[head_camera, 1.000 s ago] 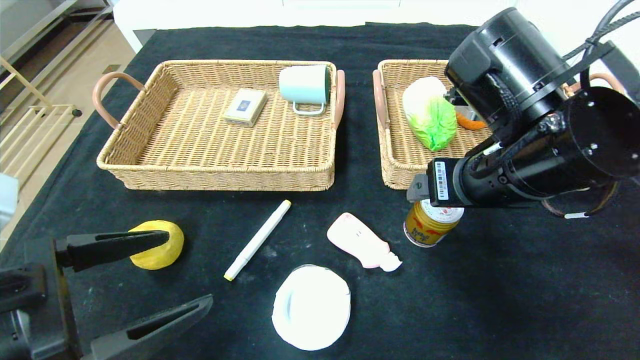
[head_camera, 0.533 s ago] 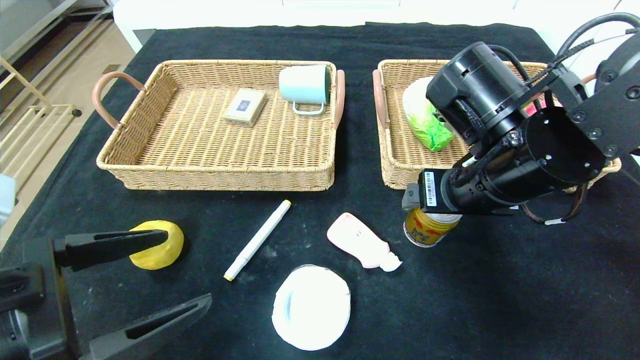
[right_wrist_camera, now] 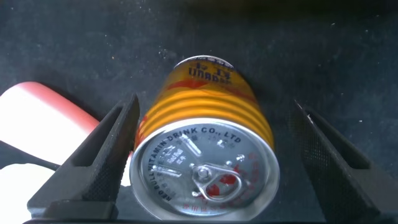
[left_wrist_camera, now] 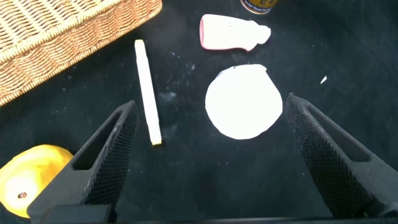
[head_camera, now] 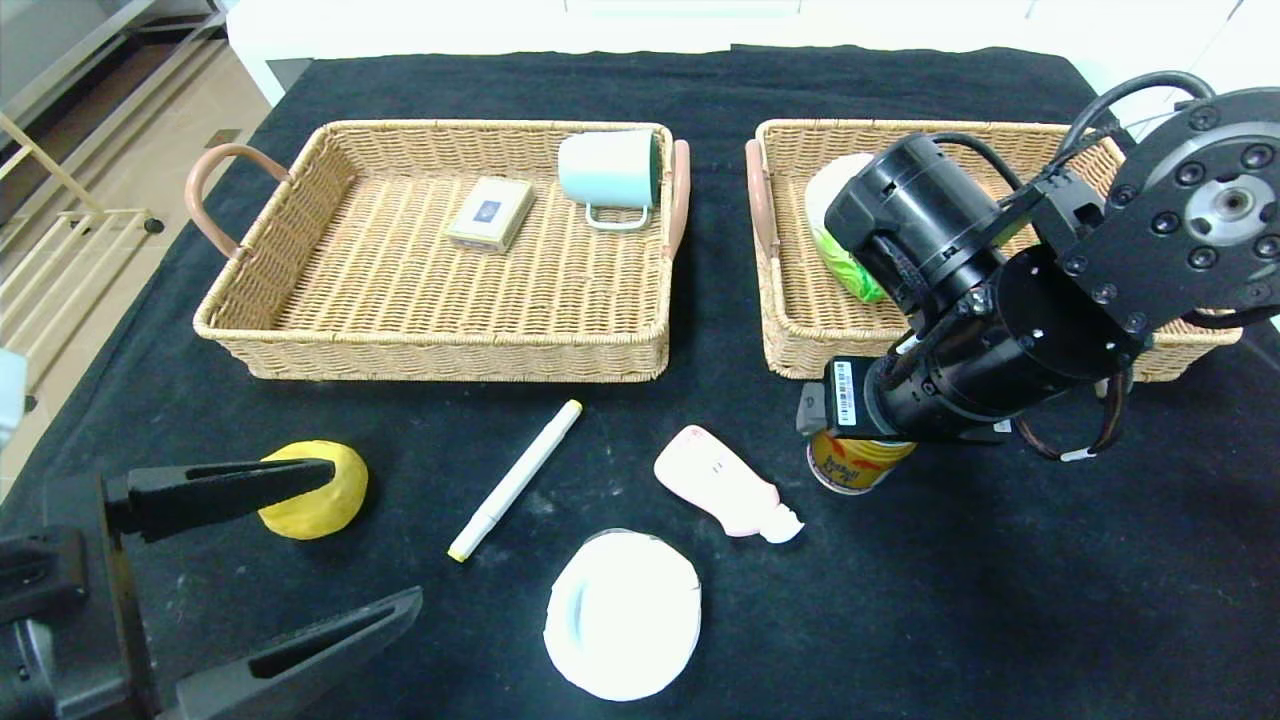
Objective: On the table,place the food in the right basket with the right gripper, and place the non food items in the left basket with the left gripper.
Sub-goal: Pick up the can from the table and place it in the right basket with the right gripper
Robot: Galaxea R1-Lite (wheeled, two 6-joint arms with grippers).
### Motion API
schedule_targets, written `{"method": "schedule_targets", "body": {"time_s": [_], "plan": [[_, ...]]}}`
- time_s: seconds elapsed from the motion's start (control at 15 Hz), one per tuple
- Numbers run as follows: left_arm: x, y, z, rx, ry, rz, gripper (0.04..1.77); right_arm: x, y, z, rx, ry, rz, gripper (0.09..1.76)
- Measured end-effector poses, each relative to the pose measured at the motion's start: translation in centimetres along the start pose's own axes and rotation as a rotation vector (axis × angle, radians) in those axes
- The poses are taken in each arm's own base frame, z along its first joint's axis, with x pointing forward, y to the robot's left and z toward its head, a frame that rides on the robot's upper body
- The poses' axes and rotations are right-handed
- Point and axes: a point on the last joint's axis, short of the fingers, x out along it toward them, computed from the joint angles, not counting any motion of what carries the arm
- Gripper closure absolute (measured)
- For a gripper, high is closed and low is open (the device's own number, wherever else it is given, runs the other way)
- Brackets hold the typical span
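Your right gripper (right_wrist_camera: pixel 205 168) hangs directly over the drink can (head_camera: pixel 850 468), fingers spread wide to either side of it and not yet touching; in the right wrist view the silver top sits squarely between them. That spread makes sense, since the can is round and stands upright, so the fingers need room to slip down past its rim before they close on the ribbed wall. The can stands on the surface (head_camera: pixel 1000 600) just in front of the right basket (head_camera: pixel 790 350), so the carry looks short.

The napa cabbage (head_camera: pixel 835 215) already lies in that basket, partly hidden behind the arm. The yellow fruit (head_camera: pixel 325 495) waits near the surface's left edge, well away from the right basket.

Your left gripper (left_wrist_camera: pixel 208 155) is parked high at the near left corner, also wide open and holding nothing. Ahead of it lie the marker (left_wrist_camera: pixel 148 90), the white dish (left_wrist_camera: pixel 244 102) and the pink bottle (left_wrist_camera: pixel 231 32), all loose on the surface. The left basket (head_camera: pixel 300 330) holds a mint mug (head_camera: pixel 608 170) on its side and a small box (head_camera: pixel 490 212).

Judging by this, lower straight and close gently; an off-centre squeeze could tip the can toward the pink bottle just beside it.
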Motion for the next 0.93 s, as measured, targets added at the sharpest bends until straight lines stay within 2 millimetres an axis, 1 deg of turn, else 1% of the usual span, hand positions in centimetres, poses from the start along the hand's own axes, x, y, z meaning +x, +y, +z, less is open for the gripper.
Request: {"method": "schedule_targets", "body": {"time_s": [0.2,0.4,0.93], "plan": [[0.0,0.0,0.0,0.0,0.0,0.0,0.09,0.24,0.06,-0.03,-0.001,0.005,-0.003,0.14],[0.02,0.0,-0.07,-0.001,0.003,0.001,0.09,0.51,0.13,-0.09,-0.004,0.01,-0.007,0.6],[0.12,0.01,-0.16,-0.003,0.008,0.001,0.09,0.86,-0.07,-0.05,-0.001,0.028,-0.003,0.62]]}}
